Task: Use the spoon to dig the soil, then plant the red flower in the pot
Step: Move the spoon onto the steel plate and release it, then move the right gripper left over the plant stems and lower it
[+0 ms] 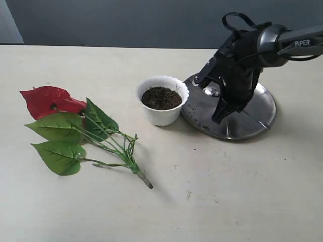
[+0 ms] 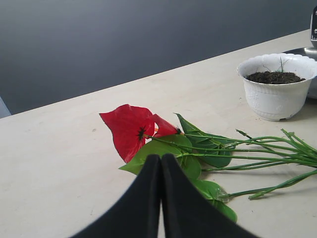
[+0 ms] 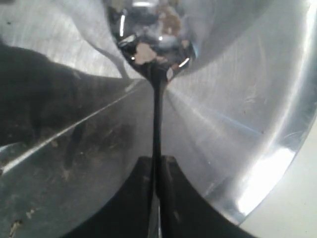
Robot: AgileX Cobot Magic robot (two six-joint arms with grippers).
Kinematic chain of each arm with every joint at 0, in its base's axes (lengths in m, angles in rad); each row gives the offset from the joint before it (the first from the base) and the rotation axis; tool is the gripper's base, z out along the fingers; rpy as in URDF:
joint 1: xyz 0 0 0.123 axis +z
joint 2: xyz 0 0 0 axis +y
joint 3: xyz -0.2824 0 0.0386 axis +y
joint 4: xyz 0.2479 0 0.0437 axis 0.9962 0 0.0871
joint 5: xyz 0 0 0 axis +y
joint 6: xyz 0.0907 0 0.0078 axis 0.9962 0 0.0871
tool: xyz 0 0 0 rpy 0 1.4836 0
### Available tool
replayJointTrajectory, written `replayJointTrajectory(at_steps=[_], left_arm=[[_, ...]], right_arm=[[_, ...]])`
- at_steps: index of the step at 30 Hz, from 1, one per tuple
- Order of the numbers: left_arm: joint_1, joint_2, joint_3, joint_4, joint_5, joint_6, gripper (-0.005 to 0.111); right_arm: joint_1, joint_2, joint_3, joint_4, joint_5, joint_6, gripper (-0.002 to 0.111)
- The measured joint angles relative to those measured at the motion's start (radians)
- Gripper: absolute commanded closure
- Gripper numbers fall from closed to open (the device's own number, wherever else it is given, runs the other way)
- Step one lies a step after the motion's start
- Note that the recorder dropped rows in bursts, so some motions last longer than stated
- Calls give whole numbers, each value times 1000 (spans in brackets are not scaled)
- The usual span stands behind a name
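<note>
While my right arm works over at the steel plate, I read the scene from the counter [image 1: 227, 201] down; it is pale and broad and carries everything. On the counter's right part sits the round steel plate [image 1: 262, 108], flecked with dark crumbs; my right gripper [image 3: 155, 163] hangs over it with its jaws clamped on the thin handle of the spoon [image 3: 153, 54], whose shiny bowl rests low against the plate's surface. Well apart, on the left part of the counter, lies the red flower [image 1: 50, 101], flat on its side, leaves spread and its stalk end pointing toward the middle; my left gripper [image 2: 160, 163] hovers near its leaves with jaws pressed together, holding nothing. Between flower and plate stands the pot [image 1: 162, 101], upright, just beside the plate's rim; the soil [image 1: 161, 97] fills it almost to the scalloped edge and looks loosened and hollowed.

I judge the digging step is done, with the spoon being put back on the plate; next my right gripper must let go of the spoon, leave it on the plate, and go over toward the flower.
</note>
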Motion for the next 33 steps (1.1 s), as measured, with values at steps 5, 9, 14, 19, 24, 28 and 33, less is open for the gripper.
replayJointTrajectory(at_steps=[5,9,14,19,24,28,33], left_arm=[[0,0,0,0,0,0,106],[0,0,0,0,0,0,106],[0,0,0,0,0,0,106],[0,0,0,0,0,0,106],[0,0,0,0,0,0,106],[0,0,0,0,0,0,106],[0,0,0,0,0,0,106]], right_arm=[[0,2,0,13,-32,13,75],[0,-6,0,13,-33,16,73],[0,-127,0,24,43,53,73],[-6,-302,0,438,61,-122,73],[32,-352,0,1223,46,-523,71],[129,-337,-3,1293,-29,-576,66],[282,-261,-90,1231,-107,-595,66]])
